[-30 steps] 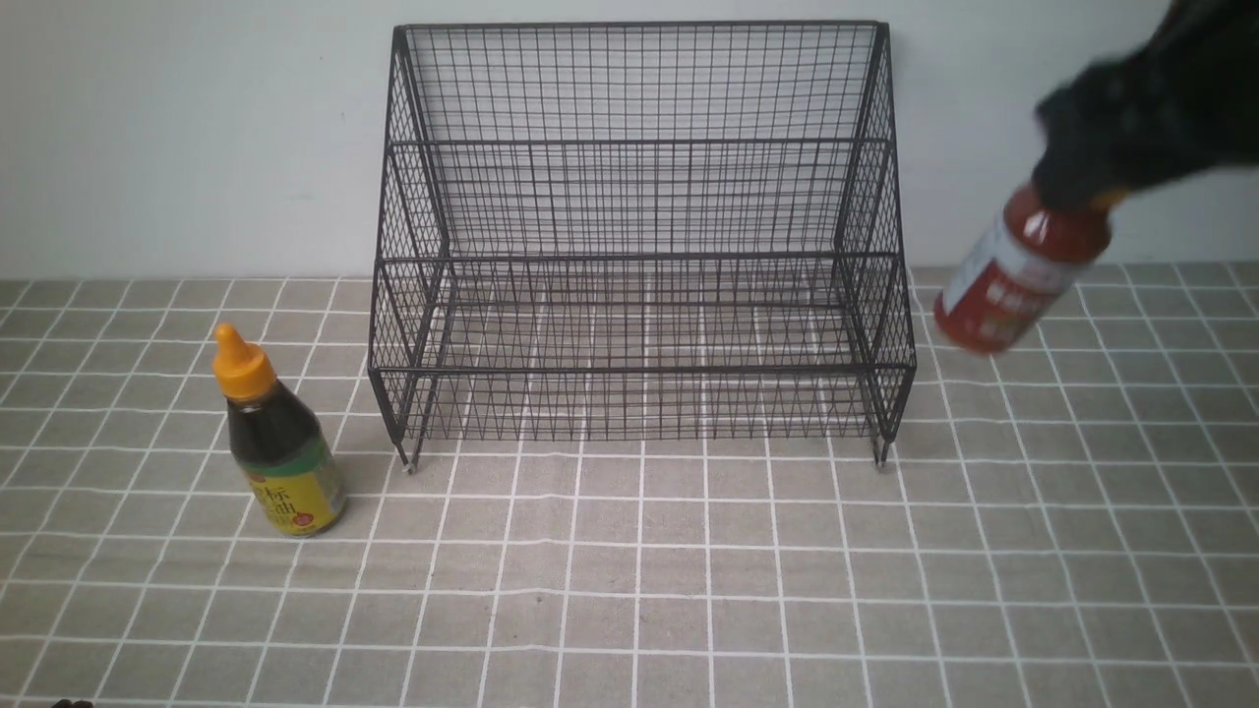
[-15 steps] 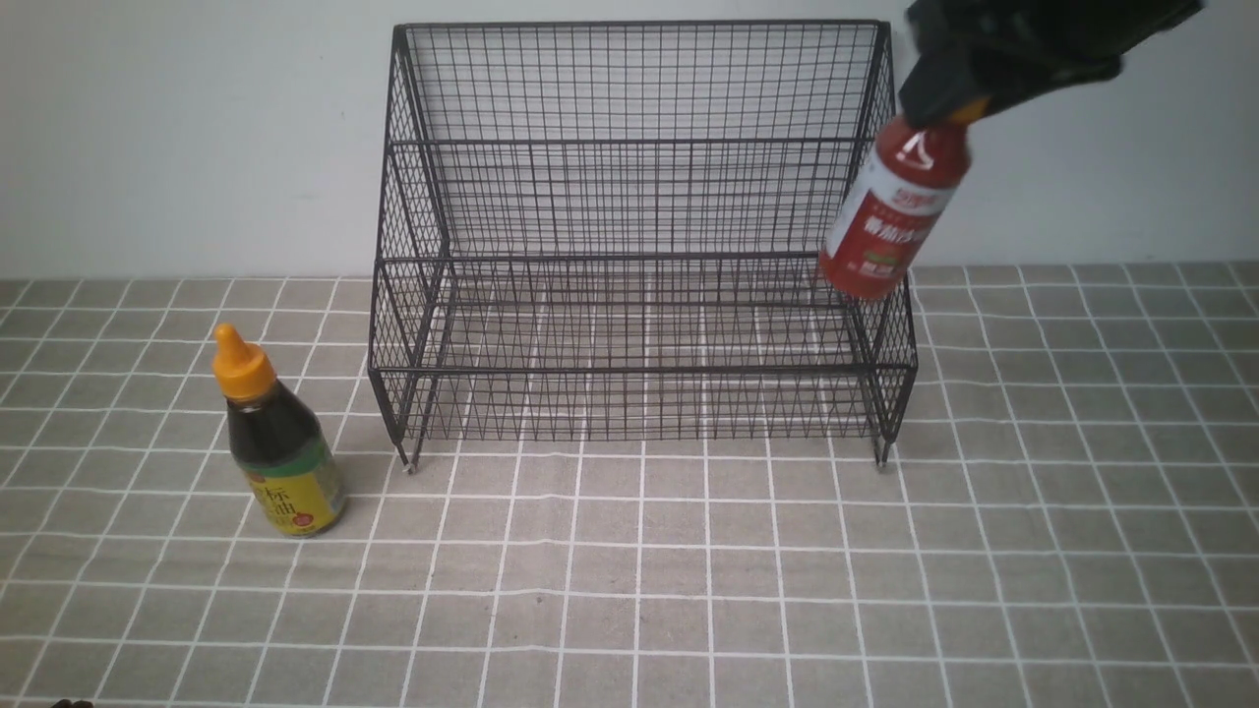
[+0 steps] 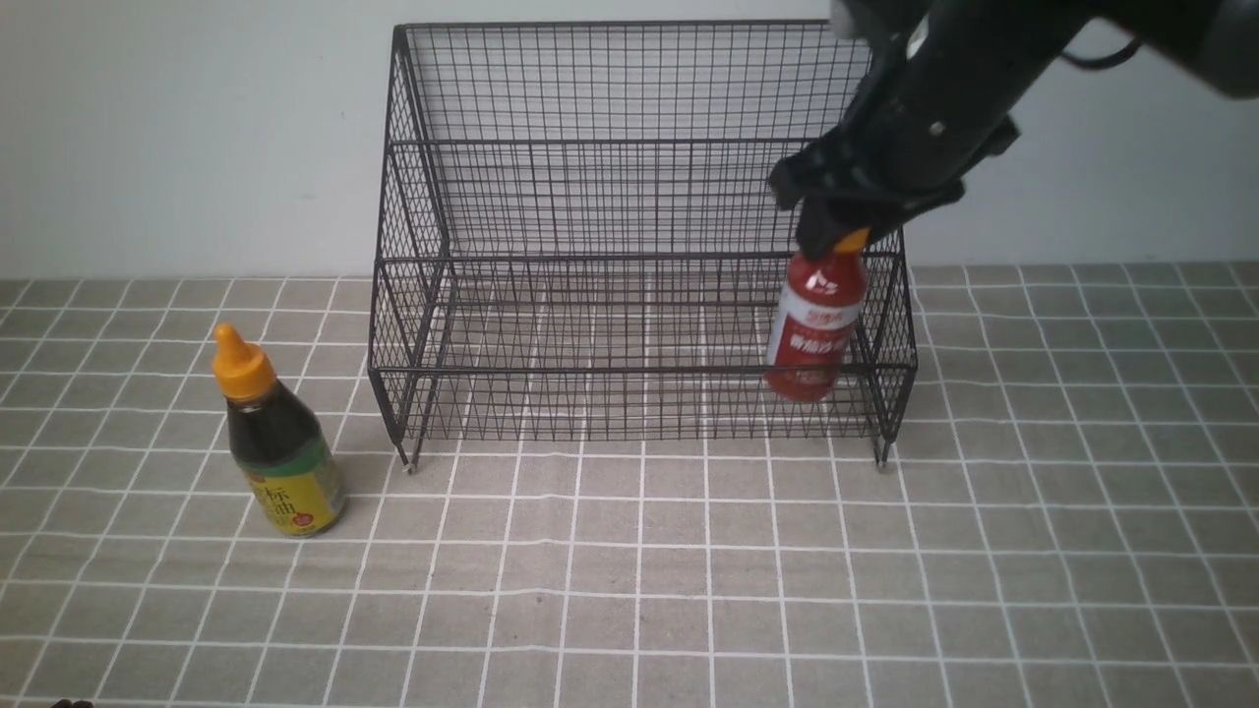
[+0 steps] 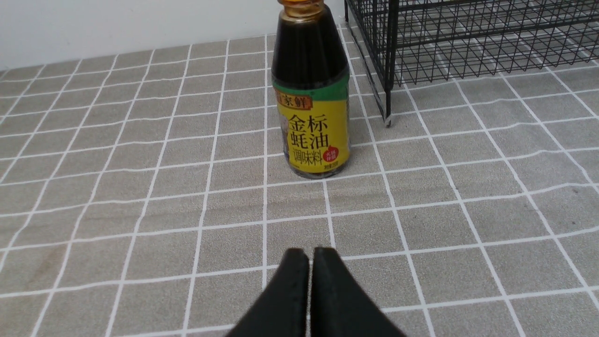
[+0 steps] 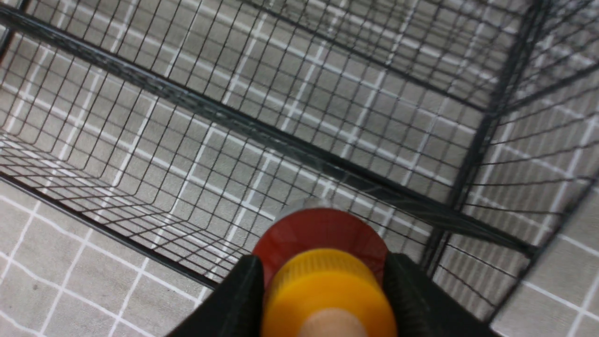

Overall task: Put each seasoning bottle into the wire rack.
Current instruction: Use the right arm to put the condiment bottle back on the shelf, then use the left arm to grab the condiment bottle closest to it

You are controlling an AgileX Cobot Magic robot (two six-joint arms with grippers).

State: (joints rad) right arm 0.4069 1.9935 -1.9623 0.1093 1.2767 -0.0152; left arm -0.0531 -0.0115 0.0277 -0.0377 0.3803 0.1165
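The slim red seasoning bottle (image 3: 818, 334) hangs upright inside the right end of the black wire rack (image 3: 629, 369), over its lower front tier. My right gripper (image 3: 836, 228) is shut on its orange-yellow cap from above. In the right wrist view the fingers (image 5: 243, 290) flank the cap, with the red bottle (image 5: 323, 229) above the rack's mesh (image 5: 196, 107). I cannot tell if its base touches the mesh. The dark brown seasoning bottle (image 3: 280, 442) stands on the cloth left of the rack. My left gripper (image 4: 309, 255) is shut and empty, a short way in front of the dark bottle (image 4: 311, 103).
A grey checked tablecloth (image 3: 629, 570) covers the table. A plain white wall (image 3: 197, 128) stands right behind the rack. The rack's left front foot (image 4: 387, 119) is close beside the dark bottle. The rack's right side wall (image 3: 890, 324) is next to the red bottle.
My right arm has carried the red bottle leftward from right of the rack, over its right side, and down into the rack, turning it upright. The left gripper and dark bottle stay put.
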